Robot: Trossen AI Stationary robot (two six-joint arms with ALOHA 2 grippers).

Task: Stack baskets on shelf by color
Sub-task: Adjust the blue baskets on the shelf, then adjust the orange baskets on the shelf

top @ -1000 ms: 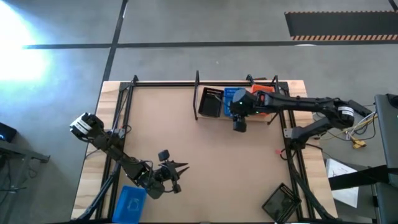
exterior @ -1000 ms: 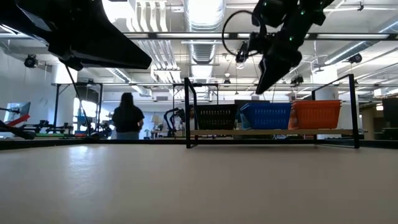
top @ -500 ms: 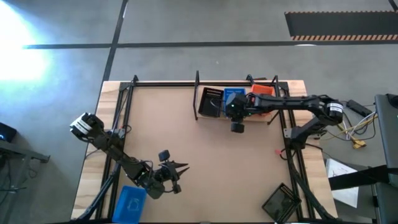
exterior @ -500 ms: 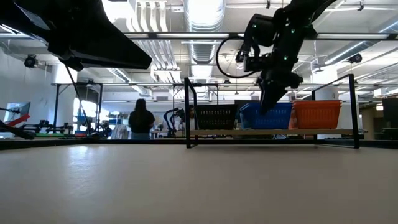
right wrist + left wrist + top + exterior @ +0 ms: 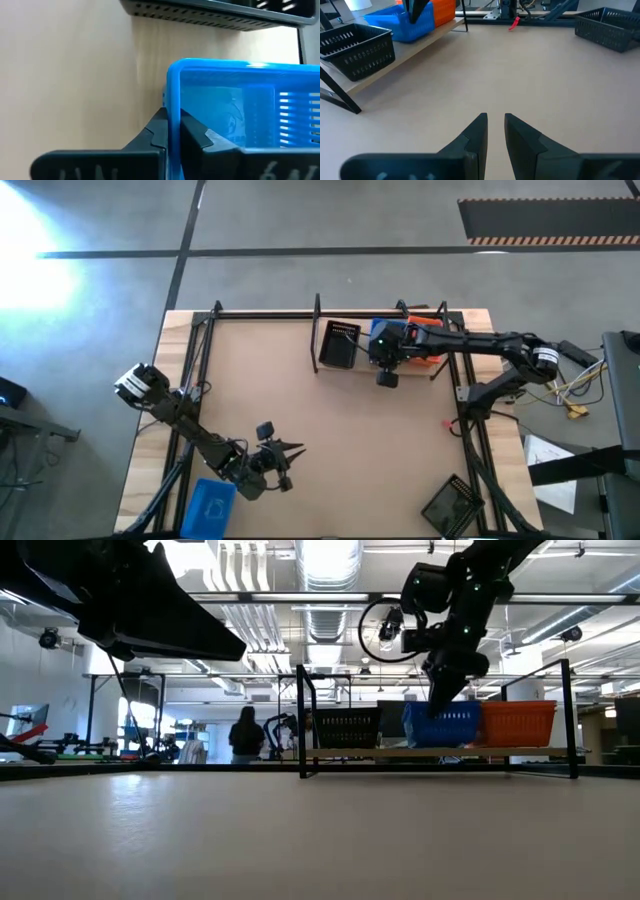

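Note:
On the shelf (image 5: 350,752) at the table's far side stand a black basket (image 5: 338,345), a blue basket (image 5: 384,333) and an orange basket (image 5: 428,340) in a row, each on its bottom. My right gripper (image 5: 446,705) reaches down from above and is shut on the blue basket (image 5: 240,110), which stands close against the orange one (image 5: 518,723). My left gripper (image 5: 293,448) waits near the table's near left corner, its fingers (image 5: 495,122) a narrow gap apart with nothing between them. My right gripper pinches the rim of the blue basket's near wall (image 5: 173,102), close to the corner toward the black basket. One finger (image 5: 195,132) is inside the basket and the other outside. The fingers point down from above. The basket sits level, its bottom at the shelf board.
A second blue basket (image 5: 208,508) lies at the near left edge and a second black basket (image 5: 452,505) at the near right corner. A small red object (image 5: 447,423) lies by the right frame post. The middle of the table is bare. A person (image 5: 245,735) walks in the room behind.
My right gripper has come down onto the blue basket and shut on its near wall. The blue basket has slid along the shelf board toward the table's right edge, up to the orange basket.

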